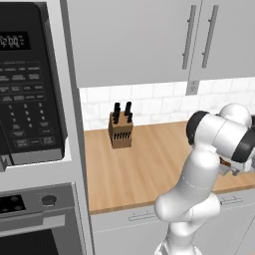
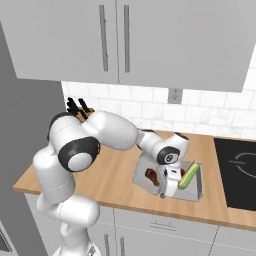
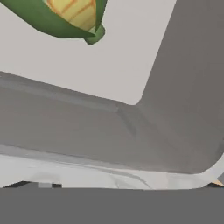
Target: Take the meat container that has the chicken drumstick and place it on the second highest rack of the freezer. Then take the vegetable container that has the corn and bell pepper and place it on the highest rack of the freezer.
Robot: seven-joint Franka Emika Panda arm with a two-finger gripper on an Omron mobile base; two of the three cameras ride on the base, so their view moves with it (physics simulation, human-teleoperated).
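tray corner (image 3: 144, 98) fills our hand view | corn (image 3: 72, 15) upper left | gripper (image 2: 170, 190) at 2 trays' seam, drumstick (image 2: 151, 175) left | jaw state: cannot tell

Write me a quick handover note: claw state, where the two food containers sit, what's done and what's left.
Claw: down at the near edge of the containers on the counter; whether it is open or shut cannot be told.
Meat container with the chicken drumstick: on the counter, left of the vegetable container.
Corn lies in the vegetable container; the hand view looks into its corner, corn at the top. The bell pepper can't be made out.
Done: nothing placed; both containers are on the counter.
Left: both freezer placements, meat first.
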